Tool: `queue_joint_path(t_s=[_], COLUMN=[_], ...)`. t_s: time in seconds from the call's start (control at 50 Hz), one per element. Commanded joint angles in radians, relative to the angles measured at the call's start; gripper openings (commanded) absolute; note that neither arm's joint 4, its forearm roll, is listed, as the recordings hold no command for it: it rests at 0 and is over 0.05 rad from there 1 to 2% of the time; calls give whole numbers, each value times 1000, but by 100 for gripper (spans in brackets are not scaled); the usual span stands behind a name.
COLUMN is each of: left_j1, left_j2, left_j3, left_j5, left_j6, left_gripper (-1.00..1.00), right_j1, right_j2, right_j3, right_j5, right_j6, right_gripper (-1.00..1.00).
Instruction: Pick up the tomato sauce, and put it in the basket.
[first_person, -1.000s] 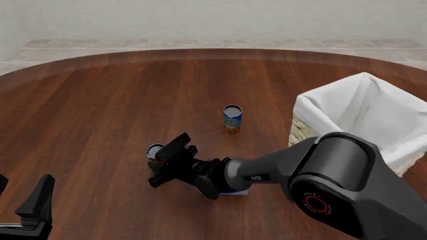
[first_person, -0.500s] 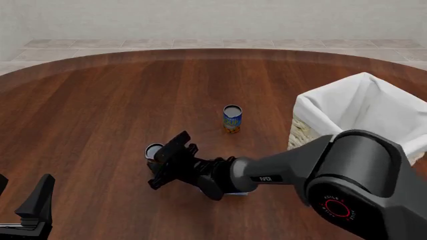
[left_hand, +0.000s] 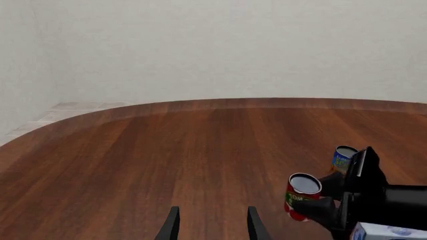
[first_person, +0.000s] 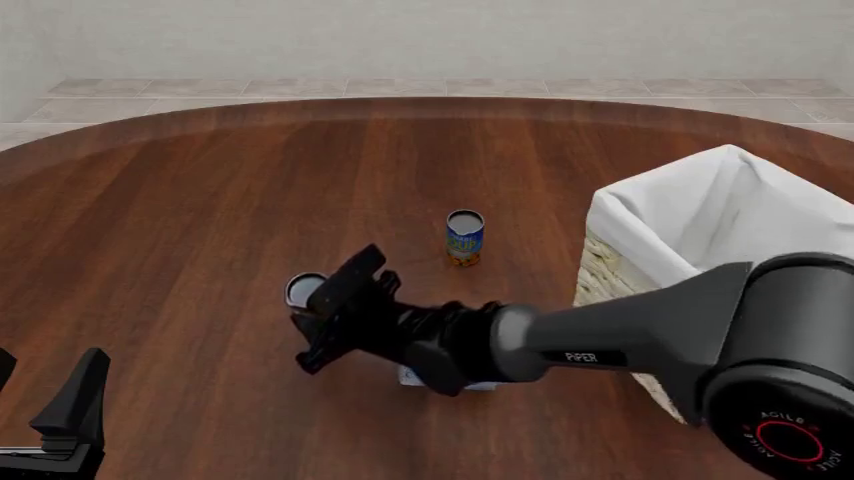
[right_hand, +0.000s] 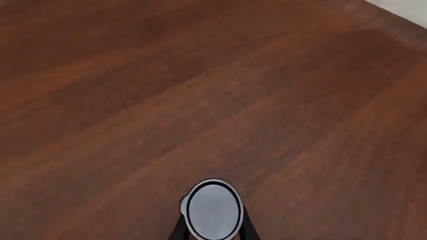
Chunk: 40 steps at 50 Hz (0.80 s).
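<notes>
Blue-and-orange can (first_person: 465, 237) between tomato sauce (first_person: 306, 293), basket (first_person: 747, 250).

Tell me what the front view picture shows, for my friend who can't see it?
The right gripper is closed around the tomato sauce near the middle of a round wooden table. A blue-and-orange can stands farther back, the basket sits at the right, and the left gripper rests in the near left corner.
</notes>
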Motion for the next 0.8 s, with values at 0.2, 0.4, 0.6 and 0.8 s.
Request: queue_joint_path(t_s=[0.2,0.4,0.6,0.8], left_j1=[0,0,0,0], left_j2=[0,0,0,0], left_j3=[0,0,0,0], left_j5=[0,0,0,0], left_j6=[0,0,0,0], left_gripper=[100,100,100,100], right_j1=[4,-3,-11,-24], right_j2=[-137,-215,-270,-322], right_j3=[64,104,133,155], right_j5=[31,45,59,78], right_j6=[-7,-18,-24,-37], right_gripper=[-100,-100,-100,-100])
